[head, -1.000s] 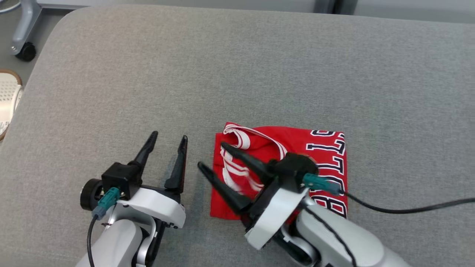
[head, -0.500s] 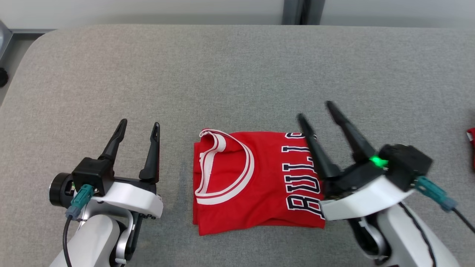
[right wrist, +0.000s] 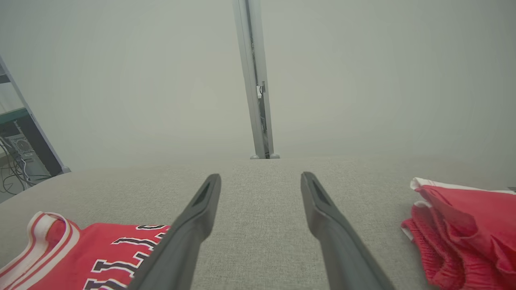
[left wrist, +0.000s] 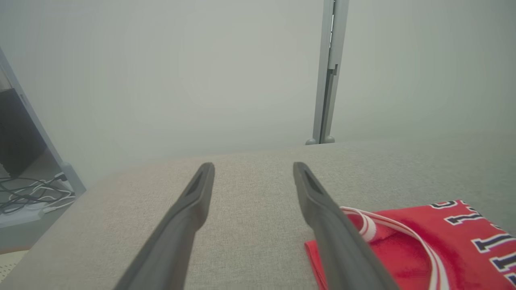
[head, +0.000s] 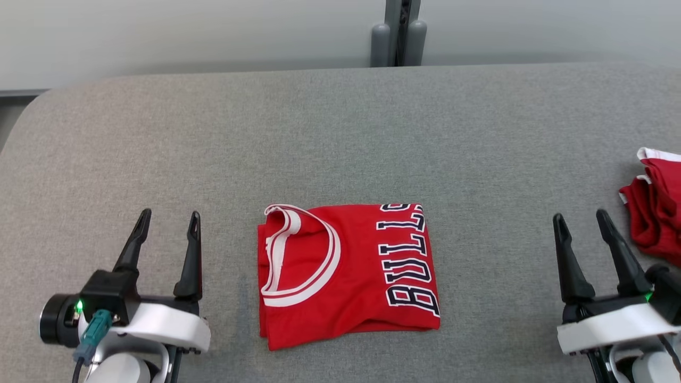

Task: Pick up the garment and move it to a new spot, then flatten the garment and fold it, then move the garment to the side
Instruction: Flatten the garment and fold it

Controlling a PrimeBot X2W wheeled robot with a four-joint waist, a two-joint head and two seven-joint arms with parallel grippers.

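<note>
While folded garment [head: 346,274] lies between them, left pincer [head: 170,214], right pincer [head: 579,215] gape; both empty.

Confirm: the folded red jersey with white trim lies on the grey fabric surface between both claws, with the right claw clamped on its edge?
No: the head view shows the right claw open, apart from the folded red jersey with white trim. The rest holds.

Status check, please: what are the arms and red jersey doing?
Left end effector open, empty, left of jersey. Right end effector open, empty, right of it. Jersey folded, flat on grey pad. Crumpled red garment near right end effector.
</note>
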